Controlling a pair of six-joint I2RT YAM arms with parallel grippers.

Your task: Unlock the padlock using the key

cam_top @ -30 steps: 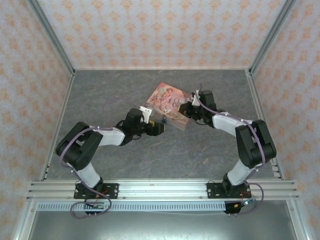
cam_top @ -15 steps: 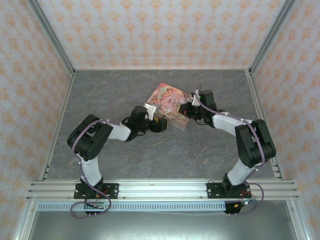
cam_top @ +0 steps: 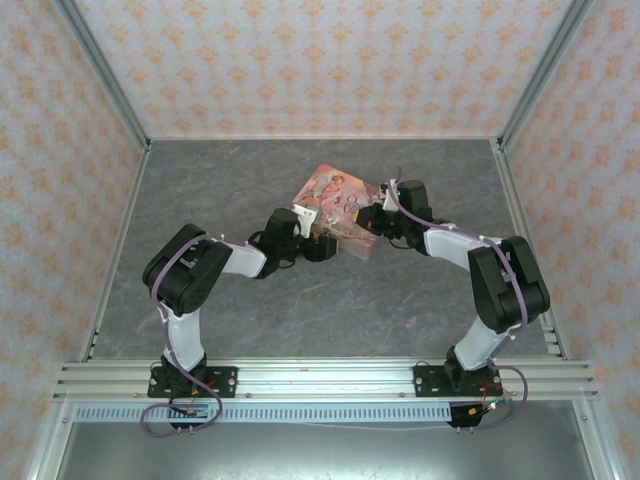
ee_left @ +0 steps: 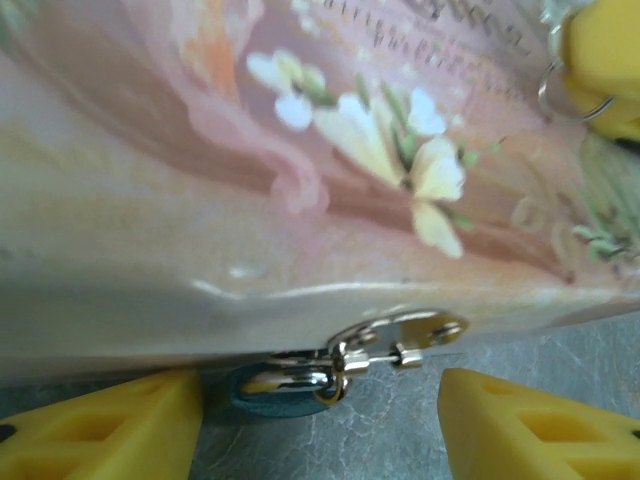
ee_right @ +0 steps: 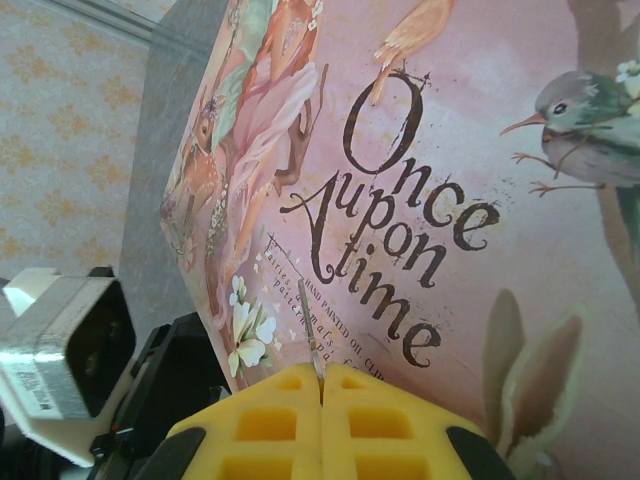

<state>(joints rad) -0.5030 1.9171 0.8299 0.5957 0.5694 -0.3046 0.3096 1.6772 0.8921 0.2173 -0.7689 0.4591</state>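
The pink tin point(ee_right: 480, 150) carries the words "Once upon a time" in dark curly script. A line of small print beneath is too fine to read. Birds, a rabbit and white flowers are painted around the lettering. A grey label on the left arm's wrist camera point(ee_right: 60, 340) has print too small to make out.

The padlock point(ee_left: 275, 392) hangs at the tin's front rim, its teal body tucked under the overhanging lip just above the bench. Its shackle is hooked through the metal hasp point(ee_left: 420, 330). The left tool point(ee_left: 320, 430) stands open around it and holds nothing. One yellow finger point(ee_left: 100, 430) is just beside the body and the other is well clear on the opposite side.

The right tool point(ee_right: 322, 400) is closed tight over the lid, with the key point(ee_right: 312, 330) pinched between its fingertips. The key shows as a thin metal sliver pointing out across the script. In the left wrist view a wire ring point(ee_left: 562, 95) shows against that tool's yellow finger.

From above, the tin lies askew near the middle of the grey bench point(cam_top: 400, 300). The two arms reach in from either side and crowd its near edge. Grey surface stretches from the tin to the patterned walls point(cam_top: 300, 60) and aluminium posts point(cam_top: 525, 90) at left, back and right. At the near edge it runs to the slotted rail point(cam_top: 320, 375).
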